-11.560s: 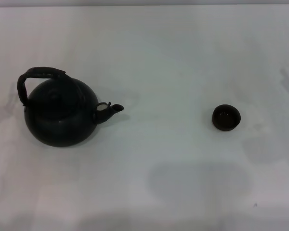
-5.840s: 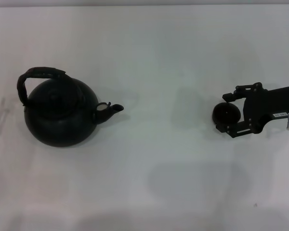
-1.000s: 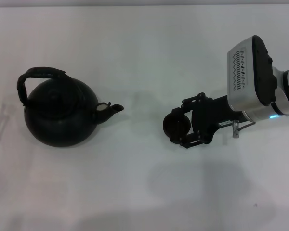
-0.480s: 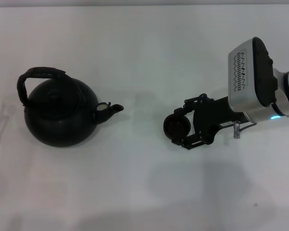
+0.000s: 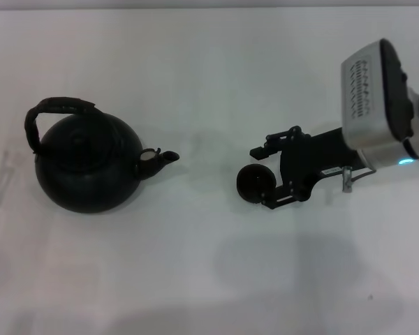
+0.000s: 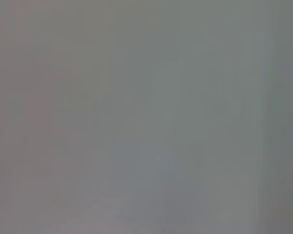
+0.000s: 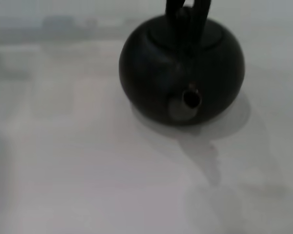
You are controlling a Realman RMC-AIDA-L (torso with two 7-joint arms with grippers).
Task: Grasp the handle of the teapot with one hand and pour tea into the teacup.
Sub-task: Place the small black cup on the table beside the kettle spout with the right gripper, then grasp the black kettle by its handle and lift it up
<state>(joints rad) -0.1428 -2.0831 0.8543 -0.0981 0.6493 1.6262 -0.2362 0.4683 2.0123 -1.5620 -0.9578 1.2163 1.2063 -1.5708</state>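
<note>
Now right gripper [image 5: 260, 176] spread open around teacup [image 5: 255, 183], facing teapot [image 5: 87, 163]

The teapot [image 5: 87, 162] is a round matte black pot standing upright on the left side, with a domed lid and a small knob. Its short spout [image 5: 162, 160] points right, toward the teacup [image 5: 255, 183]. The handle [image 5: 53, 115] arches over the lid, its upper part wrapped in a thicker dark band. The teacup, tiny, round and dark, sits well apart from the spout, to its right and slightly nearer the robot.
</note>
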